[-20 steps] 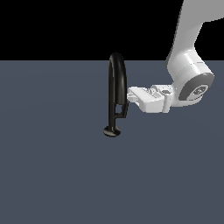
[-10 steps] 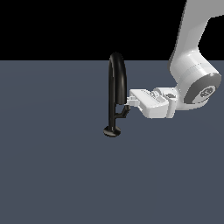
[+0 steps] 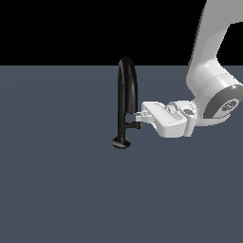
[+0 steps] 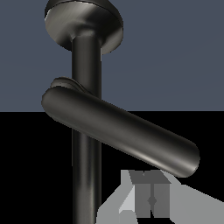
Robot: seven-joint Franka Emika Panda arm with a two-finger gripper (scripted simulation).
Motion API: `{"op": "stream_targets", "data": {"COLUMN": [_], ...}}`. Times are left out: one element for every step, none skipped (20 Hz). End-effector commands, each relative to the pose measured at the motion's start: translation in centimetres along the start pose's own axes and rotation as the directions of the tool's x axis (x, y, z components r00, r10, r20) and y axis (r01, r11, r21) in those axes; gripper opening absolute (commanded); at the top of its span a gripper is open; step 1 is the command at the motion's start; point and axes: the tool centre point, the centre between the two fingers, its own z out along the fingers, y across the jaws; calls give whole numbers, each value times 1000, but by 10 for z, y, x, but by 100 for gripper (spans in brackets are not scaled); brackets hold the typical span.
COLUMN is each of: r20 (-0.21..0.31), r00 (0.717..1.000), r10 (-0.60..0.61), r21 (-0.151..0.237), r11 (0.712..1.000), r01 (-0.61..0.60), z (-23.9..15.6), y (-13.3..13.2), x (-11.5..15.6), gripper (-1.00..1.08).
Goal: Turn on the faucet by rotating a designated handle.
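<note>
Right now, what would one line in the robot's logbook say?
phase: turning handle | gripper: at the stub's tip, in contact, jaw state unclear | faucet: upright on floor | handle: visibly turned

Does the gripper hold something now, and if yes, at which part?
Nothing is clearly held. The gripper sits at the free end of the handle, beside the faucet. Its fingertips look close together, but a grip cannot be confirmed.
</note>
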Motion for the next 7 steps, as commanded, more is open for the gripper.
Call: {"op": "stream_targets", "data": {"r20": [3, 3, 4, 5, 5, 6, 6], "r00": [1000, 1000, 1000, 1000, 1000, 999, 999], "r10": [22, 24, 26, 29, 31, 33, 33], "r21": [3, 3, 3, 3, 2, 2, 2], "r11": [1000, 1000, 1000, 1000, 1000, 999, 999], "r01": [-22, -24, -26, -29, -31, -33, -33], "z": [0, 0, 0, 0, 0, 0, 0], "y": [11, 15, 18, 21, 24, 27, 27], "x": [24, 30, 36, 42, 48, 55, 55], "gripper": [-100, -100, -100, -100, -100, -100, -100]}}
